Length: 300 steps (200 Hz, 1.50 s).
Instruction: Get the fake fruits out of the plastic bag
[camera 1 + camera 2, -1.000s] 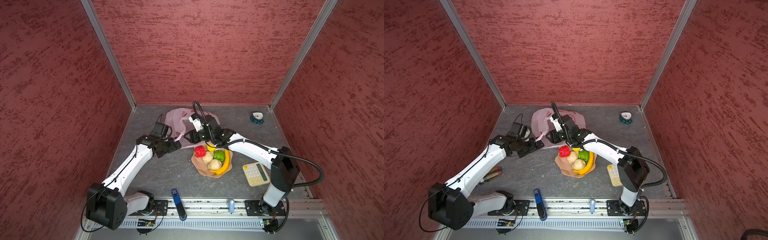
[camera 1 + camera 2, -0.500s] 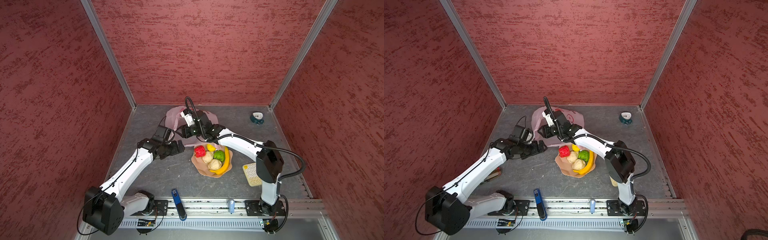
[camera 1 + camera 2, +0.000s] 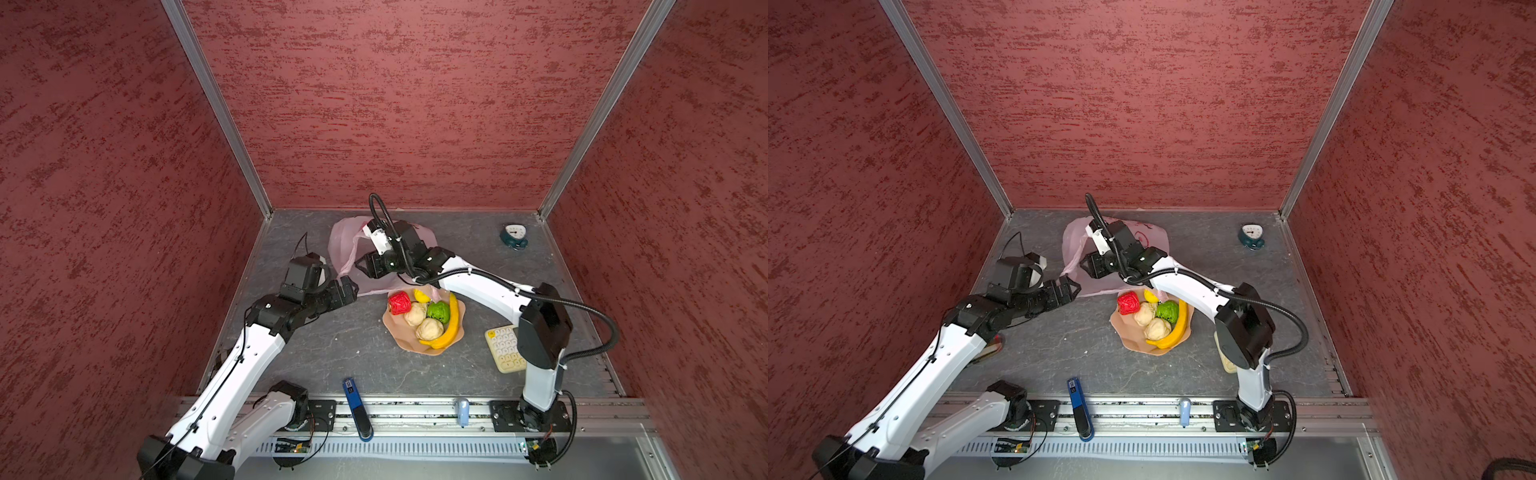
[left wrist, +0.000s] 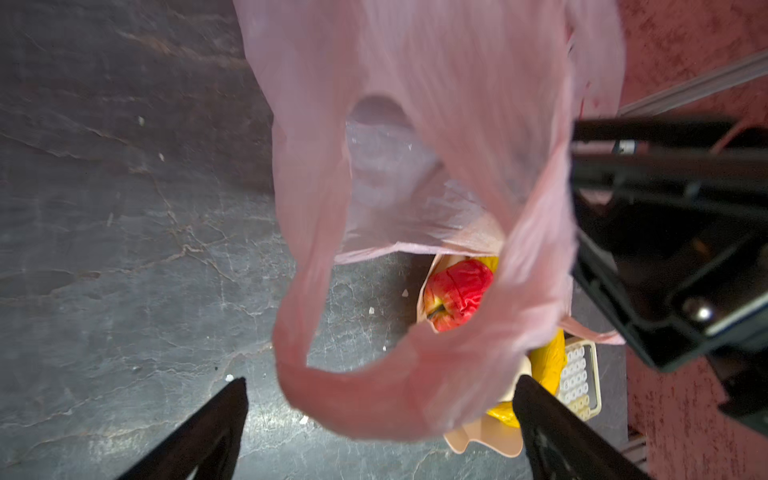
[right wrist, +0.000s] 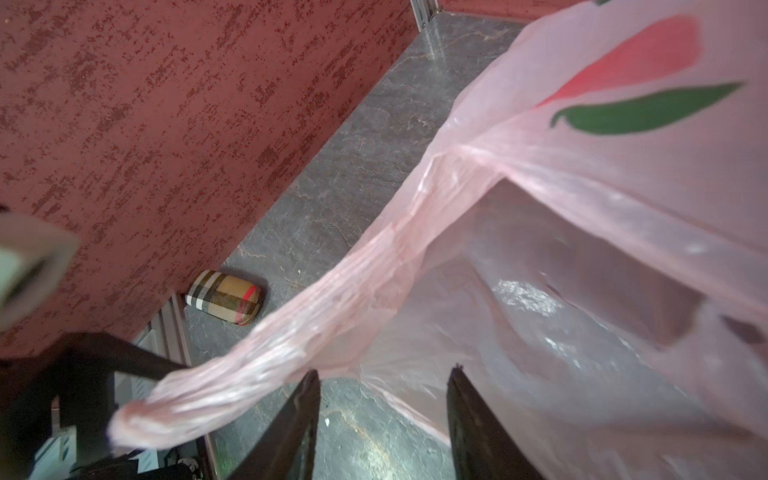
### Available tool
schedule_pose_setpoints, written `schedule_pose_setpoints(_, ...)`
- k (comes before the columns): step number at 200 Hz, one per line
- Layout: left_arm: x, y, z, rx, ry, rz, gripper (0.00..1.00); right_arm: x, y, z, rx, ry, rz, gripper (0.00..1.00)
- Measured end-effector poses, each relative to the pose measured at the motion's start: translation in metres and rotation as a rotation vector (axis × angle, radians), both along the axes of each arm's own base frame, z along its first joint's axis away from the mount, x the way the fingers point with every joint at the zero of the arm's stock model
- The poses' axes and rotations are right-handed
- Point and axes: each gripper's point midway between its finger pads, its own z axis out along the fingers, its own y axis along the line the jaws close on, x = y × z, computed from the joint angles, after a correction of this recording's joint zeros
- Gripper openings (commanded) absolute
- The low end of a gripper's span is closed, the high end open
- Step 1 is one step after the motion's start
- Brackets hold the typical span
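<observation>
With all fruits [image 3: 430, 328] seemingly in the bowl [image 3: 405, 345], we are hovering the wide-open left hand [image 3: 350, 289] and half-open right hand [image 3: 360, 265] at the bag [image 3: 344, 249], next checking it's empty.

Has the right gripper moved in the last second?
Yes. The right gripper has shifted left, away from the bowl, and now sits further across the bag.

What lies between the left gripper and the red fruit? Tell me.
A loop handle of the plastic bag, shown in the left wrist view.
</observation>
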Motion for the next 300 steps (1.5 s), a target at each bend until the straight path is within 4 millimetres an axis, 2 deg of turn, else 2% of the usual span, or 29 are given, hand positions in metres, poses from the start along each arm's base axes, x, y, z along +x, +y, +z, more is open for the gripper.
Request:
schedule_pose_setpoints(33, 0.01, 0.014, 0.024, -0.023, -0.1, 0.059, 1.0, -0.021, -0.04, 0.029, -0.02, -0.07, -0.036, 0.57)
schedule_pose_setpoints(60, 0.025, 0.029, 0.035, -0.041, -0.154, 0.116, 1.0, -0.024, -0.086, 0.041, -0.039, -0.13, -0.138, 0.67)
schedule_pose_setpoints(77, 0.04, 0.042, 0.037, -0.042, -0.177, 0.165, 0.99, -0.017, -0.124, 0.04, -0.051, -0.16, -0.235, 0.72)
schedule_pose_setpoints(100, 0.06, 0.058, 0.035, -0.033, -0.211, 0.225, 1.0, 0.004, -0.192, 0.034, -0.053, -0.192, -0.425, 0.75)
schedule_pose_setpoints(127, 0.072, 0.072, 0.027, -0.004, -0.245, 0.285, 0.99, 0.026, -0.267, 0.022, -0.033, -0.197, -0.632, 0.77)
schedule_pose_setpoints(147, 0.075, 0.082, 0.02, 0.028, -0.258, 0.329, 1.0, 0.032, -0.302, 0.005, -0.035, -0.177, -0.727, 0.73)
schedule_pose_setpoints(160, 0.077, 0.087, 0.016, 0.041, -0.264, 0.352, 0.99, 0.03, -0.309, -0.007, -0.04, -0.152, -0.738, 0.67)
schedule_pose_setpoints(174, 0.079, 0.092, 0.012, 0.053, -0.261, 0.37, 1.0, 0.027, -0.305, -0.016, -0.038, -0.123, -0.714, 0.62)
schedule_pose_setpoints(197, 0.081, 0.095, 0.001, 0.063, -0.251, 0.382, 0.99, 0.021, -0.303, -0.024, -0.032, -0.109, -0.696, 0.61)
schedule_pose_setpoints(231, 0.077, 0.101, -0.025, 0.091, -0.226, 0.408, 0.99, -0.003, -0.321, -0.06, -0.073, -0.132, -0.734, 0.79)
schedule_pose_setpoints(262, 0.073, 0.114, -0.045, 0.144, -0.237, 0.463, 0.99, -0.015, -0.346, -0.089, -0.145, -0.19, -0.819, 0.87)
schedule_pose_setpoints(279, 0.068, 0.12, -0.058, 0.182, -0.243, 0.488, 1.0, -0.015, -0.355, -0.092, -0.167, -0.209, -0.847, 0.87)
schedule_pose_setpoints(300, 0.064, 0.127, -0.069, 0.251, -0.275, 0.511, 0.99, -0.009, -0.36, -0.084, -0.159, -0.251, -0.878, 0.91)
